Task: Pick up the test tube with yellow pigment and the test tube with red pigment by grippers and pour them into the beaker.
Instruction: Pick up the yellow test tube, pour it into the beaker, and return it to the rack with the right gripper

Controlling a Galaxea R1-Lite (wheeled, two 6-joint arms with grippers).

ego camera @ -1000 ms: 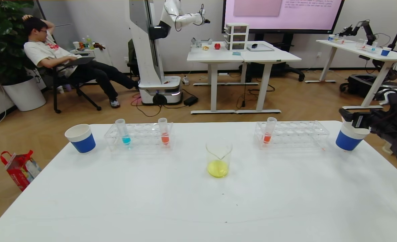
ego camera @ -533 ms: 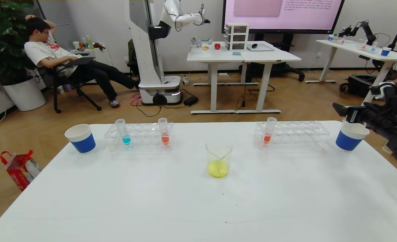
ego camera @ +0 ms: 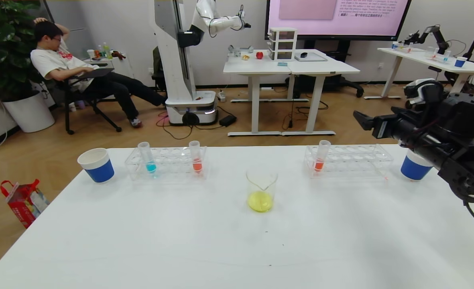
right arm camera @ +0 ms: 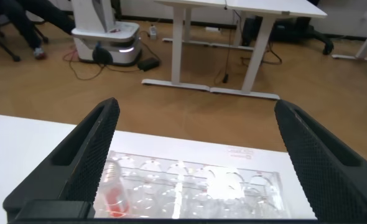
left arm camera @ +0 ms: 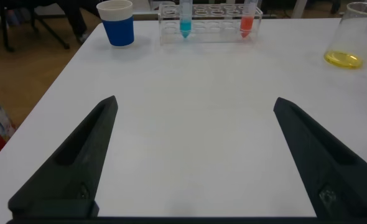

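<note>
Evenly and brightly lit from overhead, with no hard-edged shadows. Only faint, soft shadows on the white table [ego camera: 140, 241], beneath the beaker [ego camera: 261, 189] and along the base of the tube racks [ego camera: 349, 160]. Bright glow from the wall screen [ego camera: 337, 16], text on it washed out and unreadable. Mild sheen on the wooden floor [ego camera: 361, 120]. Noticeable wide-angle bending at the head view's edges, table sides splaying outward. In the left wrist view, finger [left arm camera: 71, 168] dark and slightly soft. In the right wrist view, rack below somewhat blurred, with white glare spots on the clear plastic.
</note>
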